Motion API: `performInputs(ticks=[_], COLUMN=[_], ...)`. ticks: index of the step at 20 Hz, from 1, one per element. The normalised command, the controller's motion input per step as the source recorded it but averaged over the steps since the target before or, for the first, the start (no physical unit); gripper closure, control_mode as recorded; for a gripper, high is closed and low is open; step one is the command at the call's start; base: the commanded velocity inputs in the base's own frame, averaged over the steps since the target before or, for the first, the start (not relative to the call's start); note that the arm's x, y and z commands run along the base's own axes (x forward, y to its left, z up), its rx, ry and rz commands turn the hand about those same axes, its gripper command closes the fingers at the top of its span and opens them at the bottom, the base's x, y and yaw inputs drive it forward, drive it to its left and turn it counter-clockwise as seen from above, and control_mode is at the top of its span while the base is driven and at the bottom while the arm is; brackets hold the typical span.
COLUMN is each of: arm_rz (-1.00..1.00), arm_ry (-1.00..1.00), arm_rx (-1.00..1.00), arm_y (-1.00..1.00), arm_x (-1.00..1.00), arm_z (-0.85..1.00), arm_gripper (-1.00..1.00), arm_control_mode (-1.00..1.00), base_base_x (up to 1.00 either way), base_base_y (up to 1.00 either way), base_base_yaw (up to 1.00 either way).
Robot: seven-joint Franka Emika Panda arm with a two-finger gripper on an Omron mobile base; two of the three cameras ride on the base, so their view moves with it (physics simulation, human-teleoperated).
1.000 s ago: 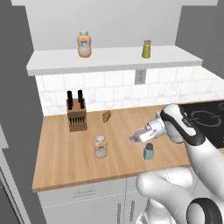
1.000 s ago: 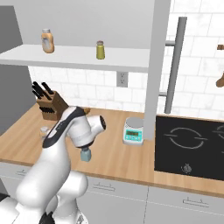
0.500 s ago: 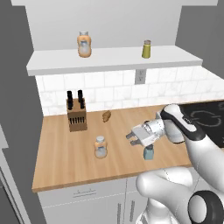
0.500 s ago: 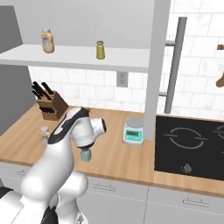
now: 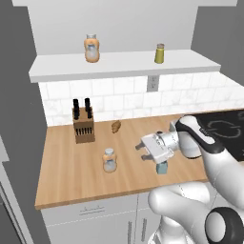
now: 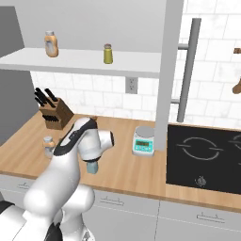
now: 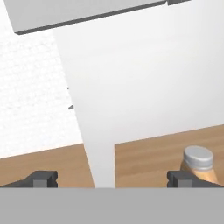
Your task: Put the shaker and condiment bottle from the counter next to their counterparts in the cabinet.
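Observation:
The condiment bottle (image 5: 109, 159) stands on the wooden counter (image 5: 71, 167), left of my gripper (image 5: 141, 151). The gripper hangs just above the counter, open, pointing left at the bottle with a gap between them. In the hand view the bottle (image 7: 199, 164) sits at the lower right, by the right fingertip (image 7: 183, 177), and nothing lies between the fingers. The blue-grey shaker (image 5: 162, 167) stands under my wrist, near the counter's front edge. On the cabinet ledge (image 5: 124, 66) stand the wider orange bottle (image 5: 91, 47) and the yellow-green shaker (image 5: 159, 53).
A knife block (image 5: 83, 126) and a small brown item (image 5: 116, 126) stand near the tiled back wall. A kitchen scale (image 6: 143, 143) sits right of the arm, beside a black cooktop (image 6: 209, 155). A wall outlet (image 5: 152, 83) is under the ledge.
My gripper has slid a little to the left and lower, away from the shaker and closer to the condiment bottle. Bottle and shaker have stayed put.

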Motion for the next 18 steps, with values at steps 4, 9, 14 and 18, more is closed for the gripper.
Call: performInputs(ticks=[4,9,14,18], arm_rz=[0.00,0.00,0.00,0.00], arm_ry=[0.00,0.09,0.12,0.02], arm_rx=[0.05,0.00,0.00,0.00], arm_y=[0.16,0.39,0.19,0.02], arm_x=[0.00,0.08,0.24,0.10], arm_z=[0.00,-0.25,-0.05,0.00], arm_gripper=[-1.00,-1.00,-1.00,-1.00], arm_control_mode=[-1.00,-1.00,-1.00,-1.00], base_base_x=[0.00,0.00,0.00,0.00], base_base_y=[0.00,0.00,0.00,0.00], base_base_yaw=[0.00,0.00,0.00,0.00])
